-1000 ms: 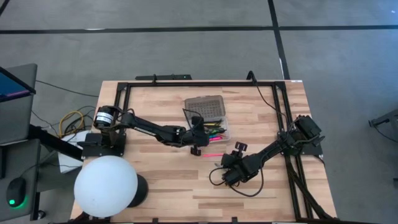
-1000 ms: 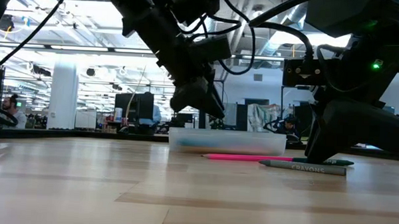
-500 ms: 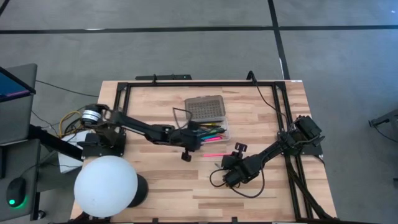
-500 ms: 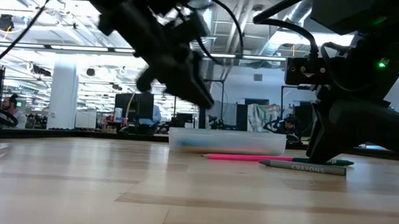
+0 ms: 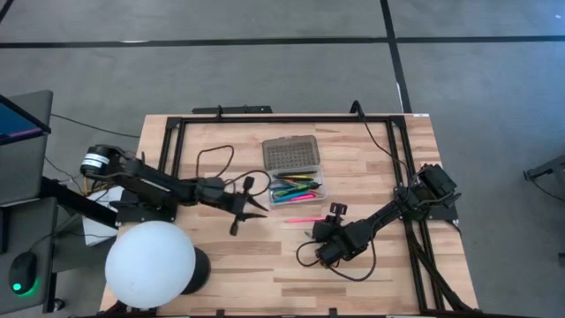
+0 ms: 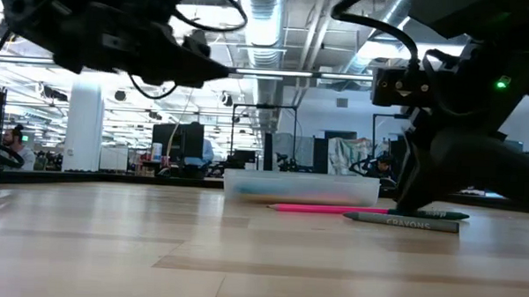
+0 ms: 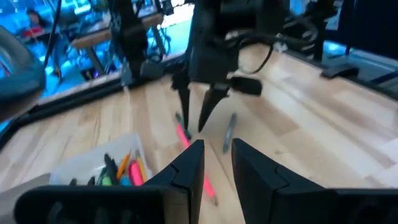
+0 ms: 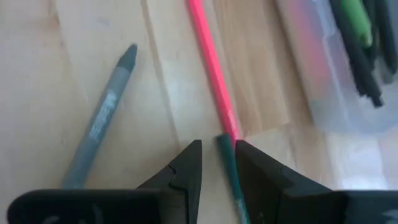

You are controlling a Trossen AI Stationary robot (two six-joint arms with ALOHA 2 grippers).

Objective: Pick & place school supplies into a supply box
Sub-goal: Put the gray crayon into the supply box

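The clear supply box tray (image 5: 319,179) lies mid-table and holds several coloured pens. Its grey grid lid (image 5: 290,155) lies open on the far side. On the wood in front of the tray lie a pink pen (image 8: 211,62), a grey crayon (image 8: 99,121) and a dark green pencil (image 8: 225,155). My right gripper (image 8: 217,146) reaches down to the table, fingers narrowly open on either side of the green pencil's end; whether they touch it, I cannot tell. My left gripper (image 5: 252,201) hovers left of the tray, slightly open and holding nothing.
A large white sphere (image 5: 150,265) on a dark base stands at the near left corner. Black frame rails (image 5: 282,117) run along the far and right edges. A loose cable loop (image 5: 340,269) lies near my right arm. Bare wood stretches along the near side.
My left gripper has drawn back from above the tray toward the table's left and risen higher. My right gripper has stayed down at the pencils. The pens on the table have not moved.
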